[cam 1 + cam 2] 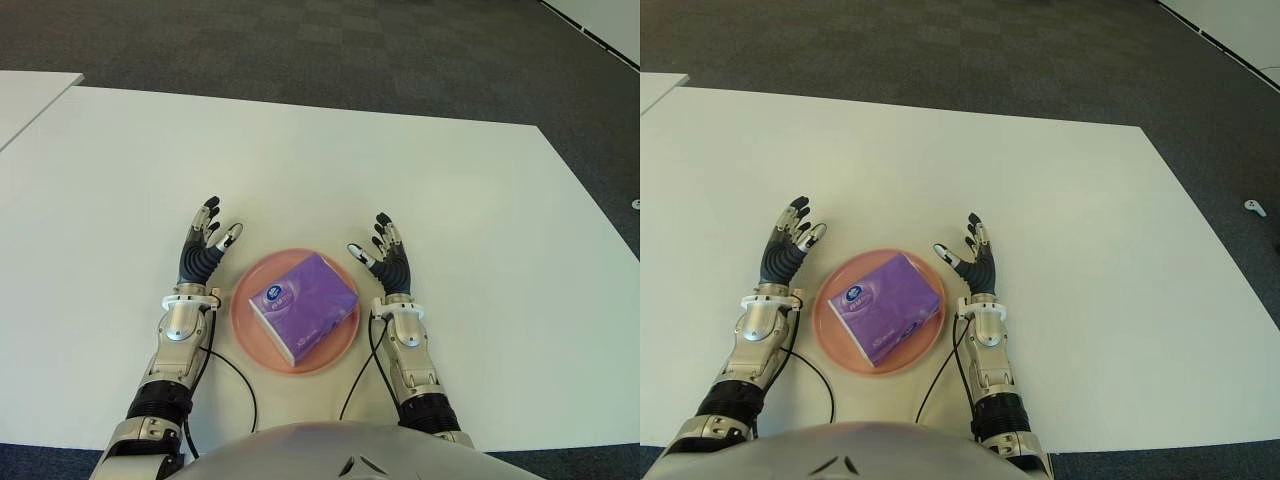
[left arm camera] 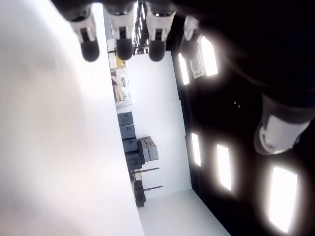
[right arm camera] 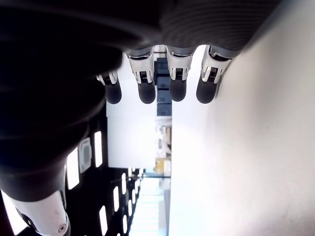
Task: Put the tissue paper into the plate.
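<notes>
1 purple tissue pack [image 1: 304, 303], rectangular with a round white-and-blue label at one corner, lies flat inside the pink plate [image 1: 246, 322] on the white table [image 1: 480, 220]. The left hand [image 1: 204, 252] and right hand [image 1: 386, 260] flank the plate, fingers extended, empty.

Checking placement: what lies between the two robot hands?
In the left eye view, the plate holding the tissue pack lies between the left robot hand and right robot hand.

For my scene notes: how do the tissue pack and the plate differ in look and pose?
The tissue pack is purple and rectangular; the plate is pink and round. The pack is thick and lies turned at an angle; the plate is flat and wider. The pack lies in the plate, between both open hands.
</notes>
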You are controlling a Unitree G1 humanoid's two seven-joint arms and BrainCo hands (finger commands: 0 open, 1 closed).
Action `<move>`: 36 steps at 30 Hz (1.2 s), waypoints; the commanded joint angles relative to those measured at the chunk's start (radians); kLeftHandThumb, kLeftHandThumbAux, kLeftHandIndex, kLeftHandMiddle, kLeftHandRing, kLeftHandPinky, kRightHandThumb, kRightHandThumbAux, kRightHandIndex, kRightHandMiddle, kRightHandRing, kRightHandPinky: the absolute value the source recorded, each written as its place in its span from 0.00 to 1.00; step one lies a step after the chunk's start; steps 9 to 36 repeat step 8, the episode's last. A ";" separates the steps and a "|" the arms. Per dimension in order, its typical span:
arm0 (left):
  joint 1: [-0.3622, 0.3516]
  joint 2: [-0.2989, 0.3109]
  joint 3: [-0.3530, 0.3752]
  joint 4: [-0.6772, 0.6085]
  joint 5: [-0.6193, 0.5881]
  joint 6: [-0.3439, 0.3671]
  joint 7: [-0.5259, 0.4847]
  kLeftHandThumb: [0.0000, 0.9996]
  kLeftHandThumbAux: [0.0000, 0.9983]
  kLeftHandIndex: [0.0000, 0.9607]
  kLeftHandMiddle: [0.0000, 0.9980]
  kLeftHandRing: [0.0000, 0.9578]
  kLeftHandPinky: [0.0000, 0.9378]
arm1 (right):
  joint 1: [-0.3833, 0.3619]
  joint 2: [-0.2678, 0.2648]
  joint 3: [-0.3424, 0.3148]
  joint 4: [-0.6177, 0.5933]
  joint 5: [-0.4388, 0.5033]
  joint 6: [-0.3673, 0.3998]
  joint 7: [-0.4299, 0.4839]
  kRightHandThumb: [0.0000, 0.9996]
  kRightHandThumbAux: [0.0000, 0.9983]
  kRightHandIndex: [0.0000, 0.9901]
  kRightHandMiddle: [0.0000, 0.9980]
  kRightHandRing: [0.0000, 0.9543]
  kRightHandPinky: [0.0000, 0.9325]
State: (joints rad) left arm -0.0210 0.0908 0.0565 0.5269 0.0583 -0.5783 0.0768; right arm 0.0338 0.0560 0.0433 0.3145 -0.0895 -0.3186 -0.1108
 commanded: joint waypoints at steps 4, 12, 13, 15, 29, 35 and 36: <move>0.055 -0.015 -0.007 0.029 0.009 0.021 0.002 0.00 0.53 0.00 0.00 0.00 0.00 | 0.051 0.007 0.003 0.038 -0.005 0.051 -0.011 0.06 0.74 0.00 0.00 0.00 0.00; 0.057 -0.014 -0.007 0.023 0.008 0.027 -0.001 0.00 0.53 0.00 0.00 0.00 0.00 | 0.050 0.005 0.001 0.047 -0.005 0.041 -0.018 0.06 0.73 0.00 0.00 0.00 0.00; 0.057 -0.014 -0.007 0.023 0.008 0.027 -0.001 0.00 0.53 0.00 0.00 0.00 0.00 | 0.050 0.005 0.001 0.047 -0.005 0.041 -0.018 0.06 0.73 0.00 0.00 0.00 0.00; 0.057 -0.014 -0.007 0.023 0.008 0.027 -0.001 0.00 0.53 0.00 0.00 0.00 0.00 | 0.050 0.005 0.001 0.047 -0.005 0.041 -0.018 0.06 0.73 0.00 0.00 0.00 0.00; 0.057 -0.014 -0.007 0.023 0.008 0.027 -0.001 0.00 0.53 0.00 0.00 0.00 0.00 | 0.050 0.005 0.001 0.047 -0.005 0.041 -0.018 0.06 0.73 0.00 0.00 0.00 0.00; 0.057 -0.014 -0.007 0.023 0.008 0.027 -0.001 0.00 0.53 0.00 0.00 0.00 0.00 | 0.050 0.005 0.001 0.047 -0.005 0.041 -0.018 0.06 0.73 0.00 0.00 0.00 0.00; 0.057 -0.014 -0.007 0.023 0.008 0.027 -0.001 0.00 0.53 0.00 0.00 0.00 0.00 | 0.050 0.005 0.001 0.047 -0.005 0.041 -0.018 0.06 0.73 0.00 0.00 0.00 0.00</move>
